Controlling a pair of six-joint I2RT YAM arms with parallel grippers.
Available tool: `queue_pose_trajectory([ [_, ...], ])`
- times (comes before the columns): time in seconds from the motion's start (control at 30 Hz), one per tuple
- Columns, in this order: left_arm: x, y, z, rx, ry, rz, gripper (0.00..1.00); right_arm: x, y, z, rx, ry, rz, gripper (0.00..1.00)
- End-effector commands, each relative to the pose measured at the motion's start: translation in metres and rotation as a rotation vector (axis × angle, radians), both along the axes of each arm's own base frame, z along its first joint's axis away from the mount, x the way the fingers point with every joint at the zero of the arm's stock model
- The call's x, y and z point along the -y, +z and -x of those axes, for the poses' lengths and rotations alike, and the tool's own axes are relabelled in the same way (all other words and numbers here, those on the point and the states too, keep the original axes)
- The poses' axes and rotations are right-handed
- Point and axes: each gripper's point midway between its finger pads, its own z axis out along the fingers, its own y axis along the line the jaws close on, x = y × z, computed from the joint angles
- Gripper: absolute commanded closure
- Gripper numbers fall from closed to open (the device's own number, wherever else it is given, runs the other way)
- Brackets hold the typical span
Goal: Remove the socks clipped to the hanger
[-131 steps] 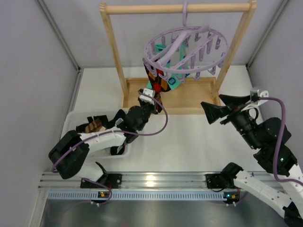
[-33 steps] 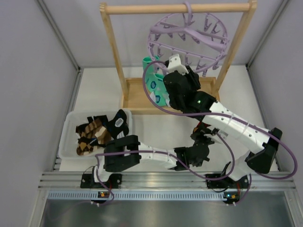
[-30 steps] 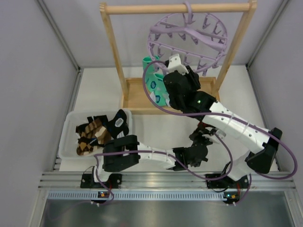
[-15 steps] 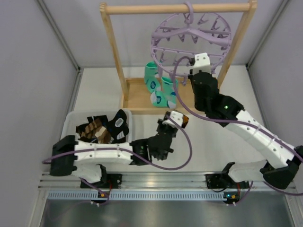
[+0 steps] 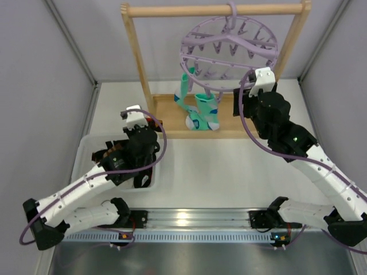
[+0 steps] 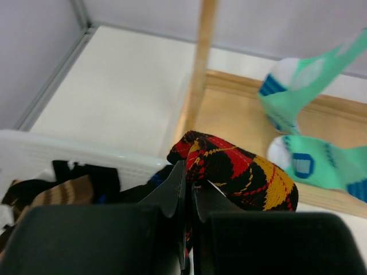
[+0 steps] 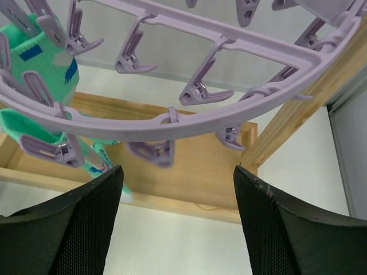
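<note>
Jaws on left clamp red sock [image 6: 241, 172], now moved to bin [image 5: 79, 163]; right jaws wide beneath hanger [image 7: 229, 43].

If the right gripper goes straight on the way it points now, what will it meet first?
Probably a clip hanging from the hanger, just ahead of the right gripper, whose jaws stand open. If it passes under that, the rack base behind comes next. Depth is unclear.

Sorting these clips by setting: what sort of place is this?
Probably a robot test cell staged for a laundry chore: plain grey panel walls, an aluminium mounting rail along the near edge, and a wooden rack holding a lavender clip hanger.
</note>
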Motion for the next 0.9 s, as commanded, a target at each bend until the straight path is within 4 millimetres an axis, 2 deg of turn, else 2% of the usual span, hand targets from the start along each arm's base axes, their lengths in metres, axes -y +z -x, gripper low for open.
queue_pose_trajectory([
  [0.0, -0.041, -0.008, -0.006, -0.095, 0.113, 0.014, 1.00, -0.006, 0.005, 0.001, 0.005, 0.044, -0.058, 0.25],
  [0.03, -0.052, -0.008, -0.008, -0.098, 0.161, 0.050, 1.00, -0.006, 0.004, 0.003, 0.004, 0.053, -0.059, 0.21],
  [0.07, -0.073, -0.007, -0.010, -0.102, 0.234, 0.066, 1.00, -0.006, 0.004, 0.004, 0.005, 0.055, -0.066, 0.18],
  [0.13, -0.094, -0.010, -0.006, -0.115, 0.299, 0.107, 1.00, -0.005, 0.000, 0.007, 0.002, 0.058, -0.067, 0.17],
  [0.17, -0.113, -0.010, -0.004, -0.110, 0.364, 0.124, 1.00, -0.003, -0.001, 0.008, 0.003, 0.055, -0.067, 0.17],
  [0.27, -0.142, -0.016, 0.007, -0.078, 0.462, 0.188, 1.00, 0.001, -0.003, 0.011, 0.006, 0.049, -0.066, 0.16],
  [0.3, -0.147, -0.031, 0.011, -0.087, 0.488, 0.207, 1.00, 0.002, -0.006, 0.012, 0.003, 0.047, -0.062, 0.16],
  [0.33, -0.152, -0.032, 0.017, -0.062, 0.500, 0.250, 1.00, 0.003, -0.004, 0.014, 0.010, 0.050, -0.072, 0.16],
  [0.37, -0.160, -0.043, 0.022, -0.061, 0.536, 0.271, 1.00, 0.003, -0.004, 0.016, 0.013, 0.053, -0.080, 0.16],
  [0.4, -0.163, -0.064, 0.026, -0.075, 0.560, 0.299, 1.00, 0.004, -0.007, 0.016, 0.008, 0.052, -0.082, 0.15],
  [0.5, -0.171, -0.092, 0.035, -0.085, 0.602, 0.365, 1.00, 0.006, -0.009, 0.022, 0.010, 0.062, -0.092, 0.16],
  [0.53, -0.173, -0.114, 0.041, -0.122, 0.619, 0.357, 1.00, 0.009, -0.007, 0.024, 0.017, 0.061, -0.098, 0.16],
  [0.63, -0.178, -0.146, 0.049, -0.154, 0.672, 0.386, 1.00, 0.013, -0.011, 0.029, 0.018, 0.056, -0.102, 0.15],
  [0.77, -0.179, -0.177, 0.055, -0.178, 0.731, 0.437, 0.99, 0.017, -0.015, 0.034, 0.020, 0.054, -0.114, 0.15],
  [0.87, -0.179, -0.182, 0.058, -0.172, 0.734, 0.462, 0.87, 0.022, -0.016, 0.039, 0.019, 0.051, -0.118, 0.14],
])
